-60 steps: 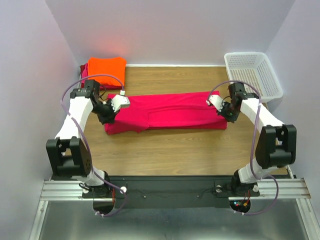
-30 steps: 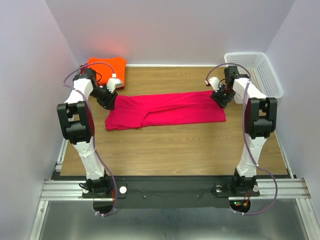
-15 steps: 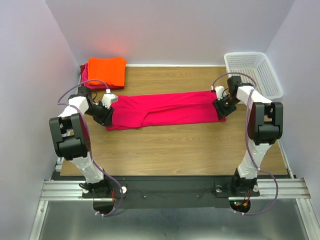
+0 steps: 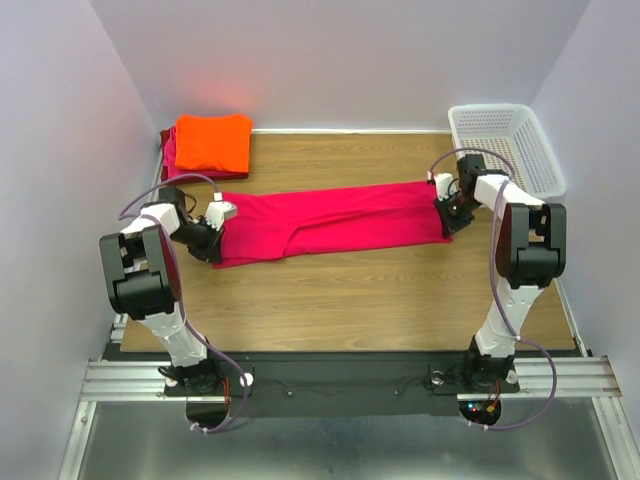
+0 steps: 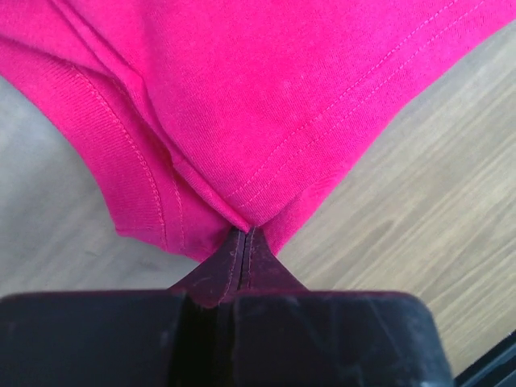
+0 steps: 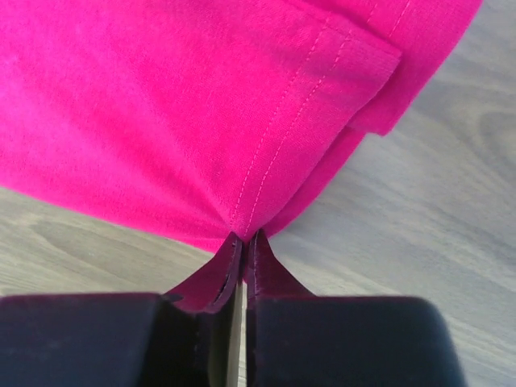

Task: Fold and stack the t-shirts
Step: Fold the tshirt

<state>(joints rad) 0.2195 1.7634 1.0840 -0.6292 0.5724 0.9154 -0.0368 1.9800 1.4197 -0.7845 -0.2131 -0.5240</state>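
Note:
The magenta-pink t-shirt [image 4: 330, 220] lies as a long folded strip across the middle of the wooden table. My left gripper [image 4: 214, 243] is shut on its left end; the left wrist view shows the fingertips [image 5: 246, 242] pinching the cloth [image 5: 266, 105] just above the wood. My right gripper [image 4: 447, 215] is shut on the right end, its fingertips [image 6: 244, 246] pinching the hem [image 6: 201, 113]. The bright orange t-shirt [image 4: 212, 141] lies folded at the back left on top of the darker red t-shirt [image 4: 167, 150], of which only an edge shows.
A white mesh basket [image 4: 505, 147] stands at the back right corner. Side walls run close to both arms. Bare wooden table [image 4: 340, 300] lies between the shirt and the arm bases.
Both grippers have come down at the two ends of the shirt. The strip has been drawn flatter.

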